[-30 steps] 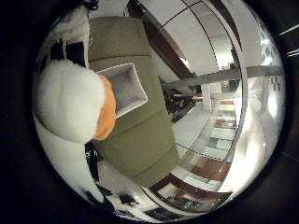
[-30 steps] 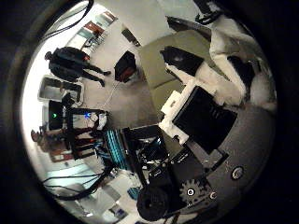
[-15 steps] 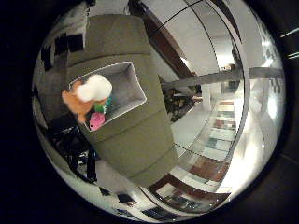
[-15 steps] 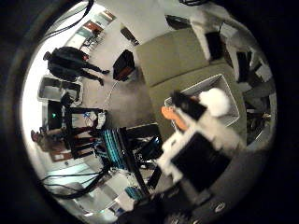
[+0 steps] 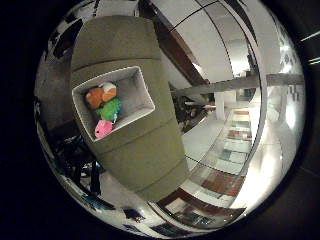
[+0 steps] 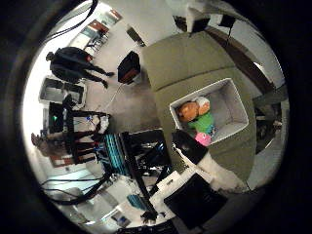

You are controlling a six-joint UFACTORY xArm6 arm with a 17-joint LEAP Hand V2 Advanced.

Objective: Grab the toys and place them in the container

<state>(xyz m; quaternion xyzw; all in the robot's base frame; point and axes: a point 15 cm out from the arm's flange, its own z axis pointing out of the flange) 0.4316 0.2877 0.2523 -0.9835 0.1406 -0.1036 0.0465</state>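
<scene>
Where it dangled moments ago, orange-and-white toy (image 5: 101,93) now inside container (image 5: 142,100), robot hand (image 6: 204,168) open, released

The orange and white toy (image 5: 101,94), held against the palm a second ago, now lies in the container (image 5: 140,100), released by the hand (image 6: 195,165).

Three toys (image 5: 105,109), one container (image 5: 140,100)

The container (image 5: 134,95) sits on the worktop (image 5: 145,155). Three toys lie inside it, bunched at one end, the other end bare. The green toy (image 5: 110,109) lies between the orange and white toy and the pink toy (image 5: 103,128). The hand (image 6: 197,161) reaches in beside the container's toy end, apart from the toys.
</scene>
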